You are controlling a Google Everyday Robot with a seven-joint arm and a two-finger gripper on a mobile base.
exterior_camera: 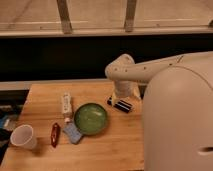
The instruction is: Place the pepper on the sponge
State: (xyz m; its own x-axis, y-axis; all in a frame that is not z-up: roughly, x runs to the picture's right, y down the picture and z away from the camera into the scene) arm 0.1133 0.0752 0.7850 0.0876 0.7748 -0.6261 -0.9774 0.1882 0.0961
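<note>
The pepper (54, 134), a slim glossy red chili, lies on the wooden table near its front left, between a paper cup and the sponge. The sponge (72, 132), a small flat blue-grey pad, rests just right of the pepper and touches the green bowl's left rim. My gripper (120, 104) hangs at the end of the white arm over the table's right part, right of the bowl and far from the pepper. Its dark fingers stand open with nothing between them.
A green bowl (91, 118) sits mid-table. A long white block (66, 105) lies behind the sponge. A white paper cup (22, 136) stands at the front left corner. The robot's white body (175, 120) fills the right side. The table (50, 95) ends at a dark wall behind.
</note>
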